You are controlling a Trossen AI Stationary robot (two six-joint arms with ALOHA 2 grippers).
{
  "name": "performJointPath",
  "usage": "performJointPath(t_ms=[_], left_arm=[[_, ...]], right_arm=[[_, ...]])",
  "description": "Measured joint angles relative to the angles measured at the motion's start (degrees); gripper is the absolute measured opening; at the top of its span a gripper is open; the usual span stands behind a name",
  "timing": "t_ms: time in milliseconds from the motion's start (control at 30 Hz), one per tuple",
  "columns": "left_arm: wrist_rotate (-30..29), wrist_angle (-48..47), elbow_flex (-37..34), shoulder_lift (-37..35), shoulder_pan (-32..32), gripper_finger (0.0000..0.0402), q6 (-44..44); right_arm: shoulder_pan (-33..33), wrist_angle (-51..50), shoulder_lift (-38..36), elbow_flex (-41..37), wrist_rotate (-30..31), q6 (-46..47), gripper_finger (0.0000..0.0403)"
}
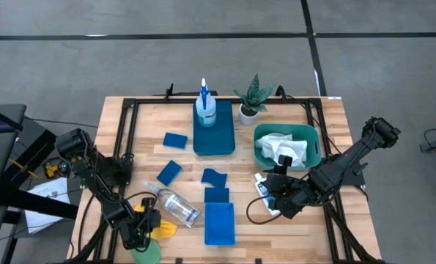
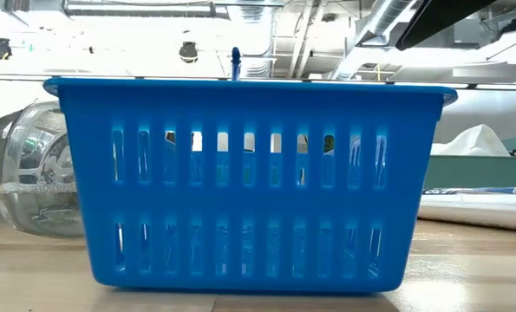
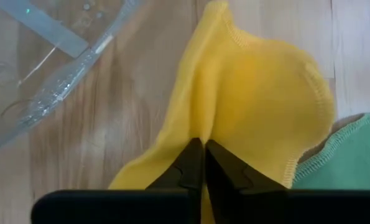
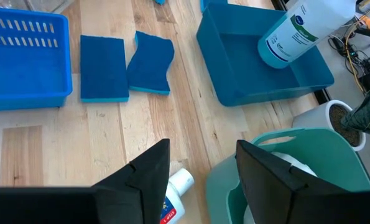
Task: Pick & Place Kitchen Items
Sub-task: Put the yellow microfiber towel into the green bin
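Observation:
A yellow cloth (image 3: 253, 93) lies on the wood at the table's near left, next to a green cloth (image 3: 352, 155) and a clear plastic bottle (image 1: 175, 207) lying on its side. My left gripper (image 3: 203, 163) is shut on the yellow cloth (image 1: 164, 229). My right gripper (image 4: 200, 168) hangs open at the near right, above a white blue-labelled bottle (image 4: 178, 186) that lies beside the teal tub (image 4: 284, 155). Several blue sponges (image 1: 169, 173) lie flat mid-table. The spray bottle (image 1: 205, 110) stands in the far blue tray (image 1: 221, 143). My left gripper pinches a raised pucker of the yellow cloth (image 3: 204, 127) between its two fingertips. The fingers slant down onto it from above. The rest of the cloth lies slack on the table, its stitched edge against the green cloth.
A slotted blue basket (image 1: 219, 224) stands at the near middle and fills the low view (image 2: 249, 182). The teal tub (image 1: 316, 150) holds a white cloth (image 1: 283, 144). A potted plant (image 1: 250, 99) stands at the far edge. Bare wood lies between the sponges and the tub.

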Motion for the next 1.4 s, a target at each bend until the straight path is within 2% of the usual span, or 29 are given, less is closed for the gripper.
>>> performJointPath(t_ms=[200,500,800,1133,1400], left_arm=[[-1.5,-0.6,-0.4,-2.7,0.0,0.0004,2.8],[-8.1,3.9,-0.2,-8.1,0.0,0.0001,10.9],[-12.0,9.7,-0.2,-9.9,-0.8,0.0001,20.6],[-17.6,13.2,-0.1,-10.1,-4.0,0.0,24.0],[-23.6,23.1,0.0,-13.0,-4.6,0.0,43.5]], right_arm=[[0.0,0.1,0.0,0.0,0.0,0.0,0.0175],[0.0,0.0,0.0,0.0,0.0,0.0,0.0175],[0.0,0.0,0.0,0.0,0.0,0.0,0.0175],[0.0,0.0,0.0,0.0,-0.2,0.0,0.0175],[0.0,0.0,0.0,0.0,-0.5,0.0,0.0175]])
